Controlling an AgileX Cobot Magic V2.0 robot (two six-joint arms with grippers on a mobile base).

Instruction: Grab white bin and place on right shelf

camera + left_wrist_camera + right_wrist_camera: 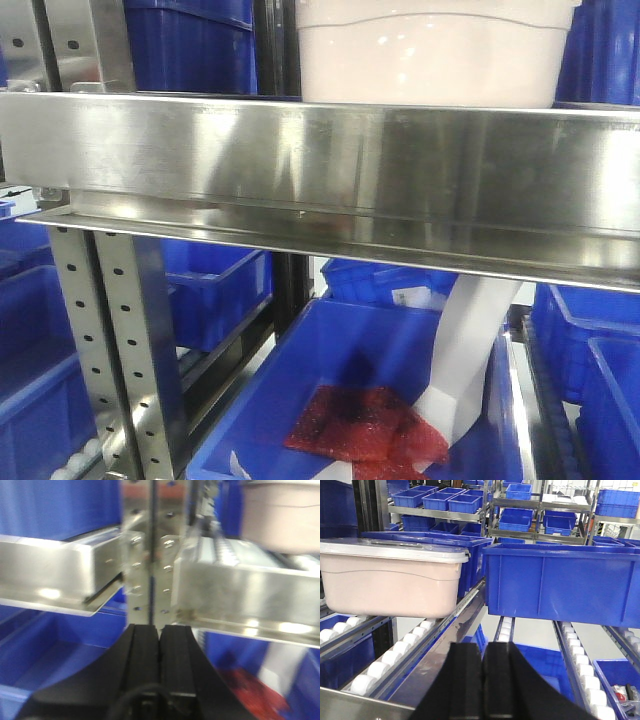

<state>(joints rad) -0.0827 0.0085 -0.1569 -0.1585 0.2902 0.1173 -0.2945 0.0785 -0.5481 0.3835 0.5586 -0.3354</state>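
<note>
The white bin [430, 60] stands on the right shelf [300, 160], just behind its broad shiny front rail. In the right wrist view the white bin [390, 585] rests with its lid on, on the white rollers at the left. My right gripper [482, 647] sits shut and empty in front of the shelf's metal divider [435, 665], to the right of the bin and apart from it. Low in front of the perforated uprights, my left gripper [159, 630] is also shut with nothing in it. There the bin [282, 515] shows blurred at upper right above the rail [240, 595].
A large blue bin [560, 585] stands on the rollers right beside the white one. Below the shelf lies a blue bin [330, 400] holding red packets [370, 425] and a white strip [470, 350]. Perforated uprights [110, 330] stand at left. A neighbouring shelf rail [50, 575] runs left.
</note>
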